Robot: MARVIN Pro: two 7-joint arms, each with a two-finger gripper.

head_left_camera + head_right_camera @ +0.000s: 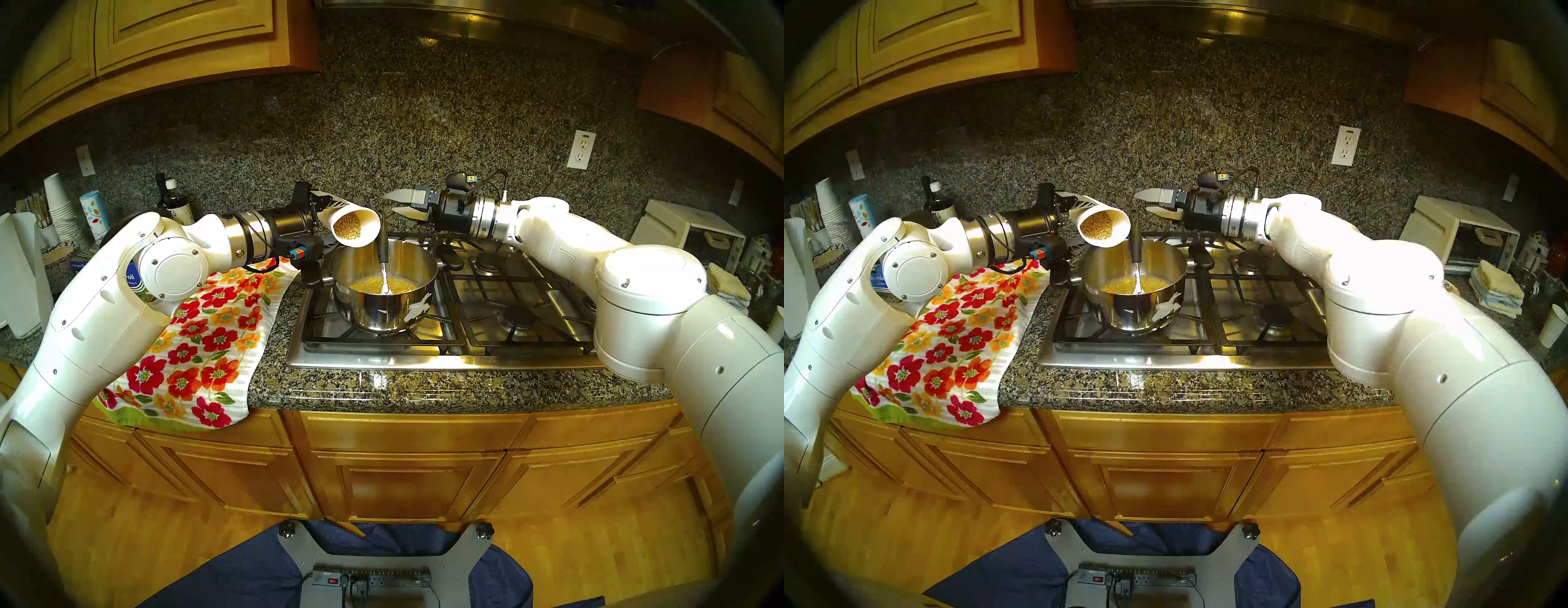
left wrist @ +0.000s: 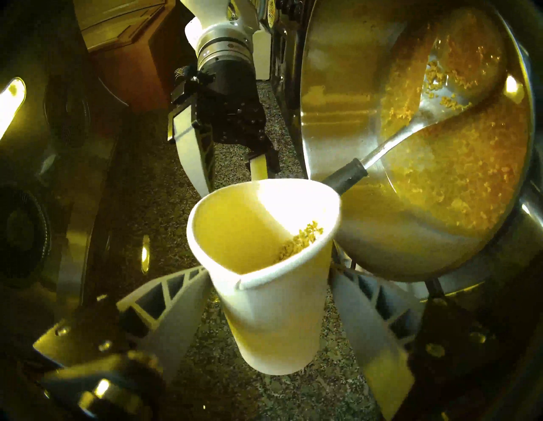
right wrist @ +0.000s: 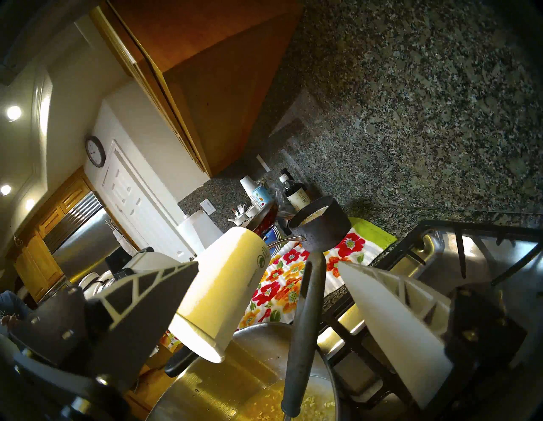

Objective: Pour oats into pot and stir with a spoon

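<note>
The steel pot (image 1: 384, 312) stands on the stove's front left burner, with oats (image 1: 375, 285) in yellowish liquid inside. My left gripper (image 1: 337, 220) is shut on a white paper cup (image 1: 356, 227), tipped on its side over the pot's left rim. More oats (image 2: 302, 238) lie at the cup's lower lip. The spoon (image 1: 384, 250) stands in the pot, bowl in the liquid (image 2: 440, 117), black handle leaning up on the far rim. My right gripper (image 1: 392, 203) is open and empty, just right of the handle's top (image 3: 305, 308), with the handle between its fingers in the right wrist view.
A floral towel (image 1: 203, 339) covers the counter left of the stove (image 1: 488, 297). A small dark saucepan (image 3: 323, 223) sits on it behind my left arm. Bottles (image 1: 174, 204) and stacked cups (image 1: 63, 208) stand at the back left. A toaster oven (image 1: 687, 233) is at the right.
</note>
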